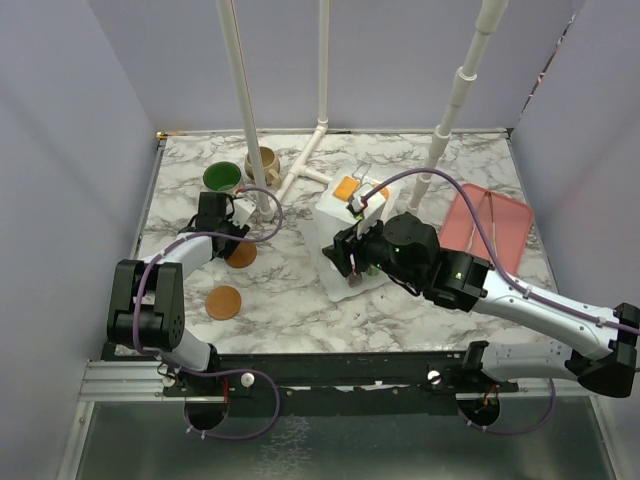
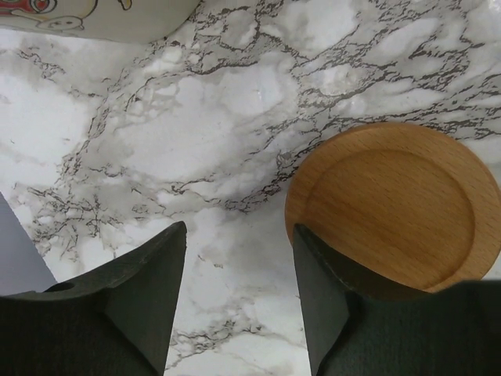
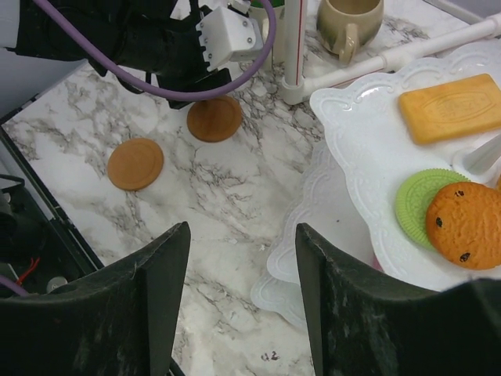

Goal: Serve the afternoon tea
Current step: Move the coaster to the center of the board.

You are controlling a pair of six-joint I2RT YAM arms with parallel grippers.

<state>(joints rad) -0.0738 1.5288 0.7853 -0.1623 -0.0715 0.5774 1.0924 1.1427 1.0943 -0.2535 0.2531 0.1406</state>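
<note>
The white tiered stand (image 1: 345,215) sits mid-table; its upper plate (image 3: 368,133) carries a yellow biscuit (image 3: 450,108), a green sandwich cookie (image 3: 415,202) and a brown chip cookie (image 3: 470,227). My right gripper (image 3: 243,229) (image 1: 343,257) hovers open over the stand's lower plate corner (image 3: 313,262), nothing between its fingers. My left gripper (image 2: 240,229) (image 1: 232,232) is open and low over bare marble, its right finger at the rim of a round brown coaster (image 2: 399,204) (image 1: 241,255). A second coaster (image 1: 224,301) lies nearer. The green-lined mug (image 1: 222,178) and the beige mug (image 1: 264,165) stand behind.
A white pipe frame (image 1: 300,170) with upright posts (image 1: 245,100) stands between the mugs and the stand. A flat pink tray (image 1: 487,228) lies at the right. A purple cable (image 1: 440,190) loops over the stand. A mug's pale printed wall (image 2: 94,19) is just ahead of the left fingers.
</note>
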